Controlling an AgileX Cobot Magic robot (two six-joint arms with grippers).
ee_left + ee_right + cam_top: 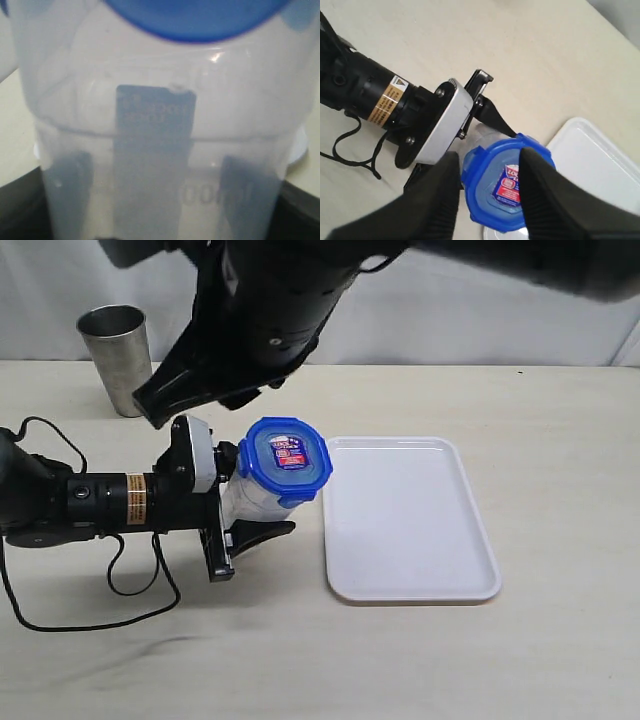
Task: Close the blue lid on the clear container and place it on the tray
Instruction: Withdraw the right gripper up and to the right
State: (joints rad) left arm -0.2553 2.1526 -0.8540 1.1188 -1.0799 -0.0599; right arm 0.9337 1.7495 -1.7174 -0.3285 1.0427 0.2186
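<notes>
The clear container (pixel 250 502) is held tilted above the table just left of the tray (pixel 410 520). The blue lid (pixel 288 460) sits on top of it, sticker up. My left gripper (pixel 258 492) reaches in from the left and is shut on the container's body, one black finger on each side. The left wrist view is filled by the container (pixel 160 125), with dark fingers (pixel 70 195) showing through its wall. My right gripper (pixel 490 175) hovers open above the lid (pixel 507 187); one finger is over the sticker and the other is off the lid's edge.
A steel cup (pixel 118 355) stands at the back left. The right arm (pixel 260 310) is a dark blurred mass across the top of the exterior view. A black cable (pixel 120 585) loops on the table under the left arm. The tray (pixel 590 150) holds nothing.
</notes>
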